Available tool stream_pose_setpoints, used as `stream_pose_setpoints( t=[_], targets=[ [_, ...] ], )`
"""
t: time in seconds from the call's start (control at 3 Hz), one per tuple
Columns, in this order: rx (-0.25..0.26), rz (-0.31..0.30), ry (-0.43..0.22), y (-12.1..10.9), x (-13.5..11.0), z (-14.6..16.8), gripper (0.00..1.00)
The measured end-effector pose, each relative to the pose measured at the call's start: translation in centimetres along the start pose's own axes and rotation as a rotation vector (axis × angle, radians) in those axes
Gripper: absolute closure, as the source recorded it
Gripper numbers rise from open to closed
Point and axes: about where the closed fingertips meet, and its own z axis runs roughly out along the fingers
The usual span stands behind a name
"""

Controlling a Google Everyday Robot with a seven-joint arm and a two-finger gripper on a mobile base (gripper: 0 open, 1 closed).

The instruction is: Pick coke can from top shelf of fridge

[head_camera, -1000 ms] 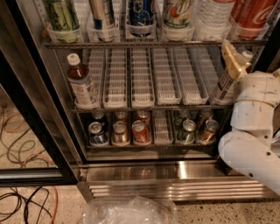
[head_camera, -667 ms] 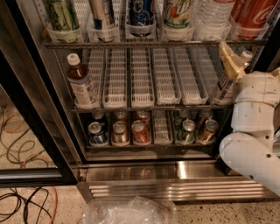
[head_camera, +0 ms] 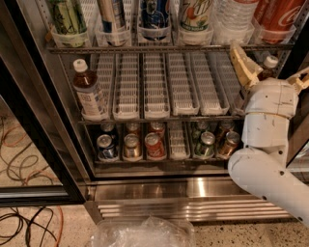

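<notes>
Here, the pincer [head_camera: 270, 62] hangs with fingers spread apart just below the top shelf [head_camera: 145, 48], under the coke can [head_camera: 279, 14], at the right of the fridge [head_camera: 193, 187].

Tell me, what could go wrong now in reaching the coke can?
The gripper hangs below the top shelf, fingers open; rising straight could hit its front rail. The coke can stands close beside a clear bottle, which a finger might knock. The white-capped bottle behind the gripper could tip.
</notes>
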Motion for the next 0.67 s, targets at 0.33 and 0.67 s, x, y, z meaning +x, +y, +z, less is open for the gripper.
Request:
stream_pose_setpoints(
  t=[0.33,0.67],
  targets=[
    [0.000,0.000,0.000,0.0,0.0,0.0,0.00],
    [-0.059,0.026,-0.018,1.8,-1.3,-1.2,0.00]
  ],
)
